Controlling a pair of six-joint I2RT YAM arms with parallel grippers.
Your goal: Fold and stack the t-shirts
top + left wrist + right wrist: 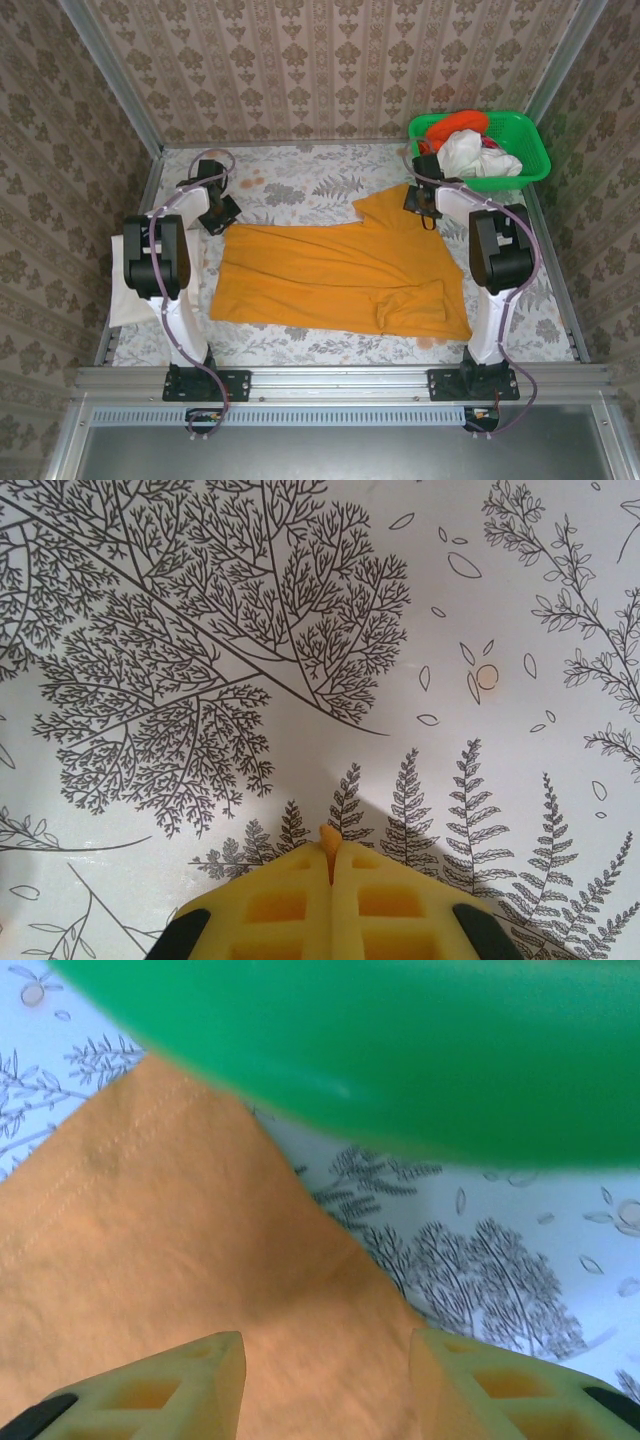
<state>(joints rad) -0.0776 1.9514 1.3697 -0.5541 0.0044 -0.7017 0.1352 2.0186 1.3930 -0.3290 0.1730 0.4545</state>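
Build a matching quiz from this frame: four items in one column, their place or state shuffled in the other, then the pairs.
Items:
1. orange t-shirt
2. green basket
3. left gripper
4. right gripper

Place or state:
A. far right corner of the table
B. shut, over bare patterned tabletop
C. open, above orange cloth
D. spread out mid-table

Pairs: 1-D, 2-A, 3-B, 4-C
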